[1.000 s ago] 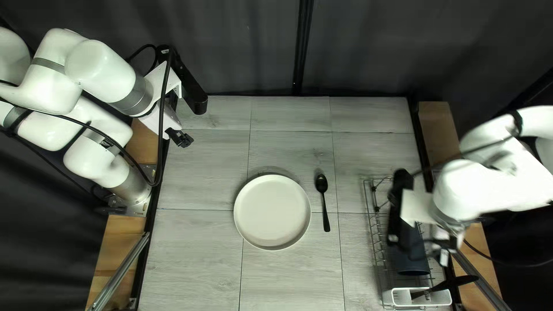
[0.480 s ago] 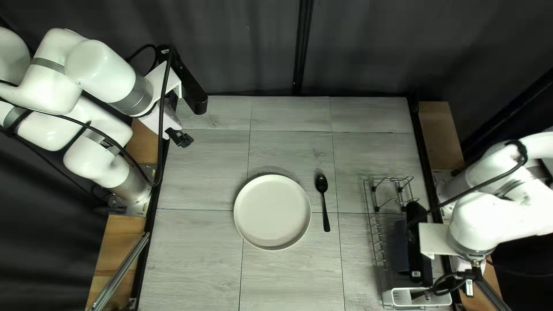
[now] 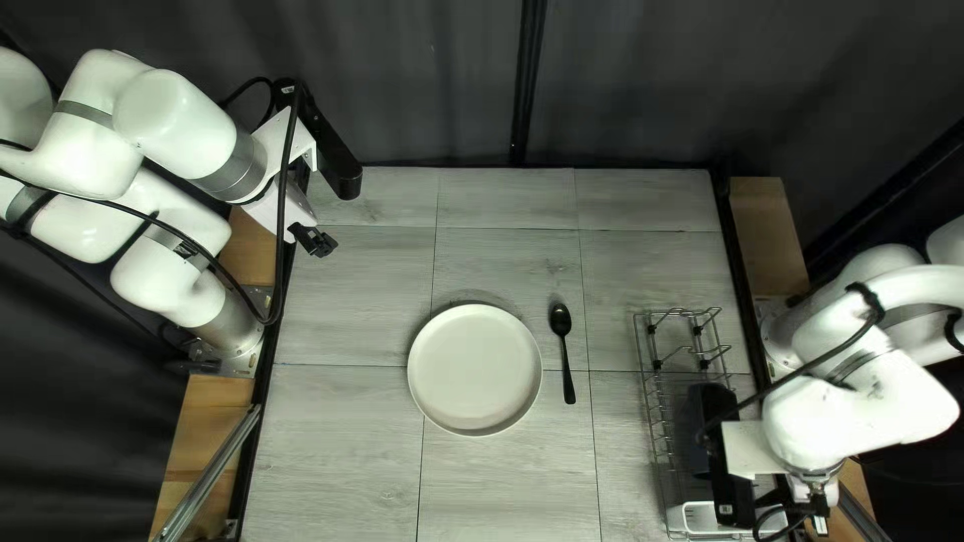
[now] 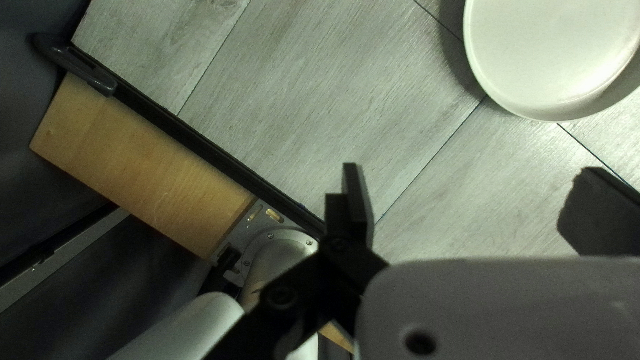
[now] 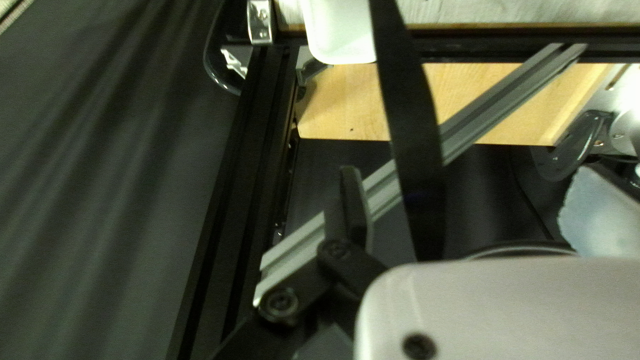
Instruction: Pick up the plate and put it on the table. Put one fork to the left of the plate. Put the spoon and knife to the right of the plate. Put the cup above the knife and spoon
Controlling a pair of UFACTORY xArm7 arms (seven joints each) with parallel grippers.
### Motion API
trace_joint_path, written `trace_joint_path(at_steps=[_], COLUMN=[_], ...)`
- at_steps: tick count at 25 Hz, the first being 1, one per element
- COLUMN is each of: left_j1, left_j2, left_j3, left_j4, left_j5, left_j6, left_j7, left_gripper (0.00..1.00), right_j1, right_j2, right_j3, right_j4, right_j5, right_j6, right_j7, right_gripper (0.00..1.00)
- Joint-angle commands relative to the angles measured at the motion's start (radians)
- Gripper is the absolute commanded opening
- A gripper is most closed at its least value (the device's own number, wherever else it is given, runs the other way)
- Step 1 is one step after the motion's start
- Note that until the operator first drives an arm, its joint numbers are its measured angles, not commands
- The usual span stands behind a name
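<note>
Beside the plate (image 3: 474,369) at mid-desk (image 3: 361,301), the spoon (image 3: 562,350) lies on its right, so the knife looks next. Your right gripper (image 5: 470,200), jaws wide and empty, hangs near the white caddy (image 5: 340,30), alongside a black utensil (image 5: 407,125). Centre on its handle, close squarely, lift straight. Your left gripper (image 4: 477,200) hovers open and empty at the desk's left edge. Grey planks, dark curtain (image 3: 678,75) behind.
</note>
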Motion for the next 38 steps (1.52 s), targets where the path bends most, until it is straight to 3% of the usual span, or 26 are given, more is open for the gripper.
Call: trace_joint_path(at_steps=[1, 2, 3, 4, 5, 15, 30, 35, 38], left_j1=[0.000, 0.000, 0.000, 0.000, 0.000, 0.000, 0.000, 0.000, 0.000], left_j2=[0.000, 0.000, 0.000, 0.000, 0.000, 0.000, 0.000, 0.000, 0.000], left_j3=[0.000, 0.000, 0.000, 0.000, 0.000, 0.000, 0.000, 0.000, 0.000], left_j4=[0.000, 0.000, 0.000, 0.000, 0.000, 0.000, 0.000, 0.000, 0.000], left_j5=[0.000, 0.000, 0.000, 0.000, 0.000, 0.000, 0.000, 0.000, 0.000], left_j6=[0.000, 0.000, 0.000, 0.000, 0.000, 0.000, 0.000, 0.000, 0.000], left_j7=[0.000, 0.000, 0.000, 0.000, 0.000, 0.000, 0.000, 0.000, 0.000], left_gripper=[1.00, 1.00, 1.00, 1.00, 1.00, 1.00, 1.00, 1.00, 1.00], right_j1=[0.005, 0.005, 0.006, 0.006, 0.006, -0.011, -0.075, -0.106, -0.128], right_j2=[0.080, 0.093, 0.113, 0.123, 0.129, 0.121, 0.032, 0.007, 0.067], right_j3=[0.016, 0.018, 0.022, 0.024, 0.024, 0.002, -0.077, -0.105, -0.129], right_j4=[0.037, 0.047, 0.064, 0.072, 0.075, 0.134, 0.396, 0.492, 0.581], right_j5=[-0.006, -0.010, -0.018, -0.022, -0.024, -0.057, -0.032, -0.111, -0.252], right_j6=[-0.015, -0.015, -0.012, -0.010, -0.008, 0.111, 0.583, 0.690, 0.699], right_j7=[-0.019, -0.020, -0.017, -0.017, -0.018, 0.010, 0.370, 0.447, 0.382], right_gripper=[0.98, 0.85, 0.61, 0.08, 0.00, 0.00, 0.00, 0.00, 0.00])
